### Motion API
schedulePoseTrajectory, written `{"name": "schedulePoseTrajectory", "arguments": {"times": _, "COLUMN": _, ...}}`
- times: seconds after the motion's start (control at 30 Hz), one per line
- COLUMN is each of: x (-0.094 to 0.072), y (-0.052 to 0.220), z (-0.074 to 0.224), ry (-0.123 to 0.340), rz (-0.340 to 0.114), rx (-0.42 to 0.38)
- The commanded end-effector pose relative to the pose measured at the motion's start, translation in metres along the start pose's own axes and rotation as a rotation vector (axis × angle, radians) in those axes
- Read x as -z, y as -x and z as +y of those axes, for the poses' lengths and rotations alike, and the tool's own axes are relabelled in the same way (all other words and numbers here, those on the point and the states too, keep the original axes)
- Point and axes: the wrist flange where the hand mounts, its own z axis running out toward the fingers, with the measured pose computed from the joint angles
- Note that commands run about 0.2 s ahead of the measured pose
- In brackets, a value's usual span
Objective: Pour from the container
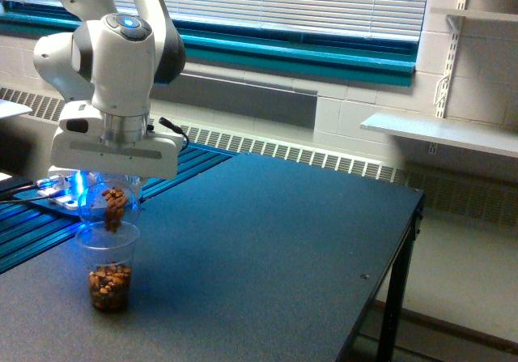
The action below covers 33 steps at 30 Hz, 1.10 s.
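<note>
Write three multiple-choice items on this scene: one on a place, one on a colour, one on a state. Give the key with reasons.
1. Where does the ridged clear plastic cup stand?
A. on a wall shelf
B. on the dark tabletop, directly under the gripper
C. on the floor

2. What colour are the pieces in that cup?
A. brown
B. green
C. white

3. How is the small rounded clear container held?
A. upright and full
B. lying on the table
C. tipped above the cup, pieces at its mouth

Key: 1 B, the cup sits on the table below the arm. 2 A, brown nut-like pieces fill its bottom. 3 C, the container hangs tilted just over the cup's rim.
</note>
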Motion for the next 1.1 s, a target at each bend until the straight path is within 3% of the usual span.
{"name": "schedulePoseTrajectory", "arguments": {"times": 0.03, "x": 0.0006, "y": 0.0018, "z": 0.0008, "ry": 0.007, "rz": -0.004, "rx": 0.019}}
{"name": "schedulePoseTrajectory", "arguments": {"times": 1.1, "x": 0.0066, "y": 0.0022, "z": -0.0072, "ry": 0.004, "rz": -0.012, "rx": 0.020}}
